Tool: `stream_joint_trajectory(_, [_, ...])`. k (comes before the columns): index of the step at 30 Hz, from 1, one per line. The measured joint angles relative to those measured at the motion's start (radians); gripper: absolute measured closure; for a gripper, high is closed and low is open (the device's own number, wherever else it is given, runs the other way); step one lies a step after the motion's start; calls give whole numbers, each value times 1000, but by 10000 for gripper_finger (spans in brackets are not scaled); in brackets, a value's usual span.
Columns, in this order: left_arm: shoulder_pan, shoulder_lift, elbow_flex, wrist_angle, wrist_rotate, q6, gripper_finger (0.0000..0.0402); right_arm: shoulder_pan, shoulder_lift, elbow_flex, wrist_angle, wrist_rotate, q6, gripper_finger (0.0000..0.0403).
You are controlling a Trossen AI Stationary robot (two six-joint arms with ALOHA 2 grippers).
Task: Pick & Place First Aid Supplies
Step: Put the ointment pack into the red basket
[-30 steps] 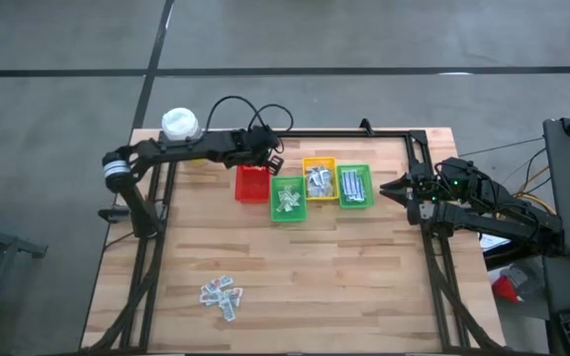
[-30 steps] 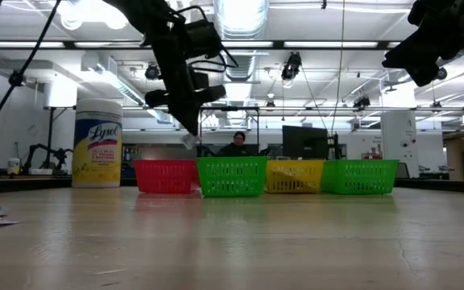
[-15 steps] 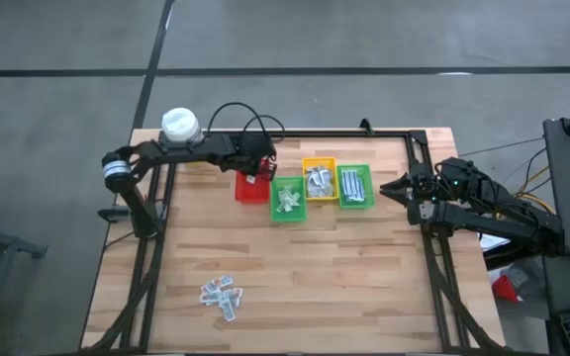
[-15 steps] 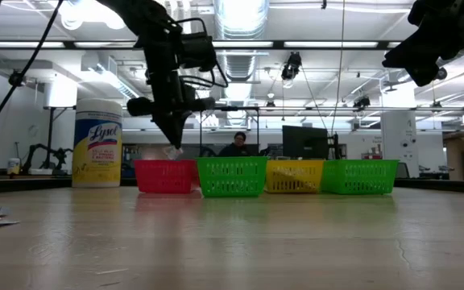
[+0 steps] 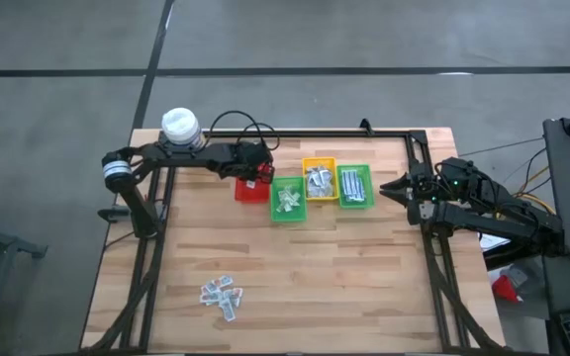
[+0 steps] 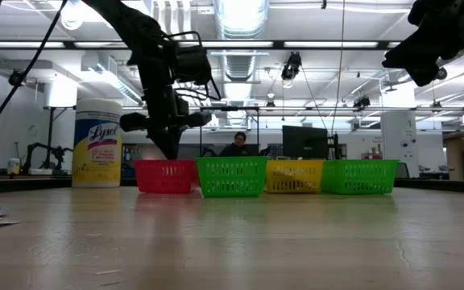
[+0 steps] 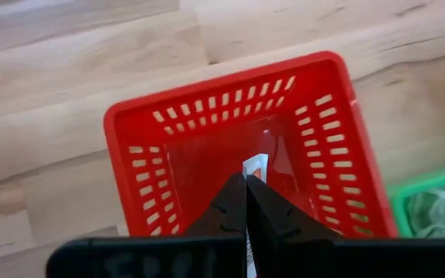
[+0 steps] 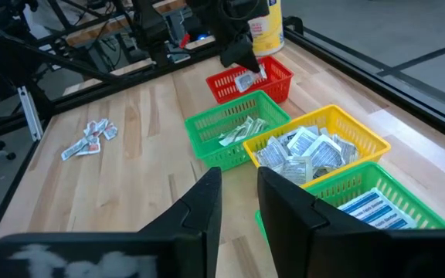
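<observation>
White packet [image 7: 254, 165] pinched in my closed left gripper [image 7: 246, 185], hanging over the red bin [image 7: 207, 127]. I should release low and centred, clear of its walls. More packets [image 5: 220, 294] wait on the table [image 5: 364, 287]; right gripper [image 5: 396, 188] idles, part-open and empty.

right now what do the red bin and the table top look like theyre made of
Red bin: looks like glossy moulded plastic, its walls pierced by rows of slots, with a light sheen inside. Table top: pale wood, probably butcher-block, showing jointed strips and grain with a smooth satin finish.
</observation>
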Motion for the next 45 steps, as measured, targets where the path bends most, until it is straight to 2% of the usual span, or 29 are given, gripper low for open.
stream_joint_trajectory(9, [0,0,-43,22,-3,-28,401,0,0,0,0,0,0,335])
stream_joint_trajectory(17, [-2,0,-46,26,-1,-26,399,0,0,0,0,0,0,324])
stream_joint_trajectory(20, [-2,0,-46,26,-1,-25,382,0,0,0,0,0,0,320])
stream_joint_trajectory(28, [-2,-13,-46,27,14,2,304,0,0,0,0,0,0,317])
stream_joint_trajectory(35, [-7,-118,-46,16,163,88,282,0,0,0,0,0,0,330])
stream_joint_trajectory(40, [-42,-207,-46,-32,308,82,282,0,0,0,0,0,0,335])
stream_joint_trajectory(45, [-124,-282,-46,-104,403,28,282,0,0,0,0,0,0,327])
